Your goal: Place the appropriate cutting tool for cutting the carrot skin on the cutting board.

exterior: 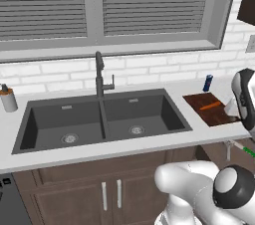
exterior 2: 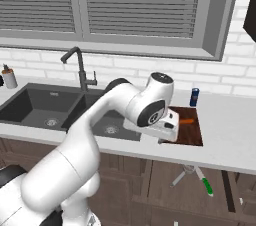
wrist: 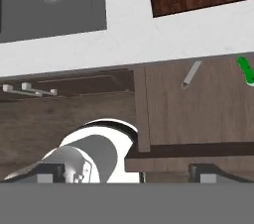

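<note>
1. gripper [wrist: 127,172]: two dark finger tips rise at the bottom edge of the hand view, one lower left and one lower right; the jaws stand wide apart with nothing between them.
2. green-handled tool [exterior 2: 205,185]: seen low in the right base view, right of centre, inside the open drawer below the counter; its green end shows at the right edge of the hand view; whether it rests on anything, cannot tell.
3. cutting board [exterior 2: 194,130]: dark reddish-brown, flat on the counter at the centre right of the right base view, partly hidden by the robot's hand; its corner fills the upper right of the hand view.
4. carrot [exterior: 210,105]: thin orange stick lying on the board, right side of the left base view.
5. blue can [exterior: 207,83]: upright on the counter, near the board's far edge.
6. sink [exterior: 47,119]: dark double basin, centre left of the left base view; faucet [exterior: 101,74] behind its divider.
7. soap dispenser [exterior: 7,98]: left edge of the left base view, on the counter.
</note>
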Controlling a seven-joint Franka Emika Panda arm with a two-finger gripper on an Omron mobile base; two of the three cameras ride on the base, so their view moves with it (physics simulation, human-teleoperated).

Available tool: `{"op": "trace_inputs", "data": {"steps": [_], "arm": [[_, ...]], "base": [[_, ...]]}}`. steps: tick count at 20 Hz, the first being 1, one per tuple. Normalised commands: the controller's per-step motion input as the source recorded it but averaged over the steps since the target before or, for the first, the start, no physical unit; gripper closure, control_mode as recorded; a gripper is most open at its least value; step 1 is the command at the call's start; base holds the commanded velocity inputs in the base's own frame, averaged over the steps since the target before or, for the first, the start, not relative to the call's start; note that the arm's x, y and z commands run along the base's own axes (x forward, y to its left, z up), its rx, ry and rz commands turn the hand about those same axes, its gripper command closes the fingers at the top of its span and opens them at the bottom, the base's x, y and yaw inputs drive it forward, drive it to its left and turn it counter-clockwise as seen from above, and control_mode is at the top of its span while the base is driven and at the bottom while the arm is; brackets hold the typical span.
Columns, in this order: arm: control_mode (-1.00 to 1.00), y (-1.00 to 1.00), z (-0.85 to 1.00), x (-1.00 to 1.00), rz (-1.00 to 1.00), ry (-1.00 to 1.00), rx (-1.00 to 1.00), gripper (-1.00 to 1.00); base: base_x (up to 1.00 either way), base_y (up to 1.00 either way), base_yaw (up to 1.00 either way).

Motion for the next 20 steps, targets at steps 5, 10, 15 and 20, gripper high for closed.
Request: {"op": "trace_inputs", "data": {"steps": [5,10,15,20], "arm": [[-1.00,-0.55,-0.52,-0.41,-0.02,0.00,0.00,-1.00],[-1.00,-0.18,-0.46,-0.08,0.00,0.02,0.00,-1.00],[-1.00,-0.18,-0.26,0.12,0.00,0.08,0.00,-1.00],[-1.00,-0.29,-0.32,0.00,0.00,0.06,0.01,-1.00]], "base": [[0.00,0.00,0.00],[0.00,0.00,0.00],[0.00,0.00,0.00],[0.00,0.00,0.00]]}}
